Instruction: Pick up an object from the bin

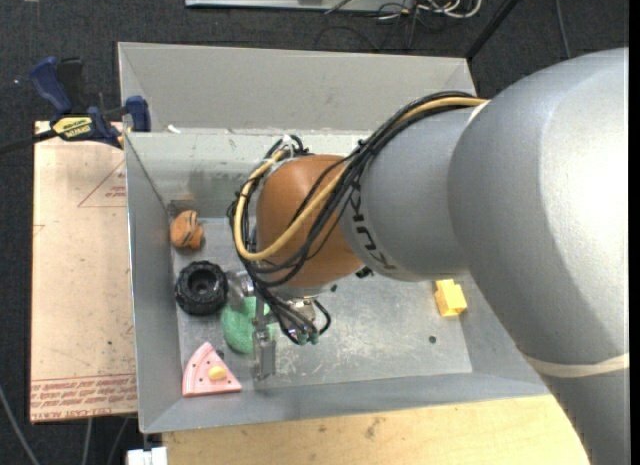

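Grey metal bin [150, 253] w/ sloping walls, flat floor. On the floor, view-left side: orange-brown lumpy thing [186, 230] at foot of left wall; black ribbed ring [202, 288] just below it; green rounded lump [238, 330] just beside the ring, partly hidden; pink wedge w/ yellow dots [208, 372] nr front-left corner. Small yellow block [450, 298] lies alone view-right, well apart from the rest.

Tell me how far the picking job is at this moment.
Done: the gripper is low in the bin, right beside a green lump. In hand: whether it grips the lump cannot be seen. Left: lifting; the lump, the black ring and the pink wedge all lie on the bin floor.
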Action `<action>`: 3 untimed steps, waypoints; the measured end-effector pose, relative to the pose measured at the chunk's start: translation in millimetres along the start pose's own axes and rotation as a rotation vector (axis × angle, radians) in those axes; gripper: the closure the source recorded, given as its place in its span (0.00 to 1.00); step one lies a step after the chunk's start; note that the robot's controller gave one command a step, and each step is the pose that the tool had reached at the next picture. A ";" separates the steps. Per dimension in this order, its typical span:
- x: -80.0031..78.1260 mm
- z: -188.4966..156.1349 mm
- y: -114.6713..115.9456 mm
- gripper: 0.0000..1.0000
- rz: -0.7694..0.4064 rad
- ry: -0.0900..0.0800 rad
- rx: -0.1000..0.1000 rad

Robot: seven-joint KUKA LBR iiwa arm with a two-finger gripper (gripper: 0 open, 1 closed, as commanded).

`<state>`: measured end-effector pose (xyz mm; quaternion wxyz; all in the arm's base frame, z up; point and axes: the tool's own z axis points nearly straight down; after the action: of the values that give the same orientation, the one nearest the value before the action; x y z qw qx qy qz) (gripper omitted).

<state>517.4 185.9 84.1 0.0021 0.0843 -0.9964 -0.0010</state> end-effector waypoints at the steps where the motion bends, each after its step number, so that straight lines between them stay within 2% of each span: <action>1: 15.7 9.1 -0.2 1.00 -0.366 -0.023 0.000; 3: 15.6 9.1 -0.2 1.00 -0.366 -0.023 -0.001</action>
<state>502.0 183.1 75.0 -0.0096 0.2641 -0.9645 -0.0027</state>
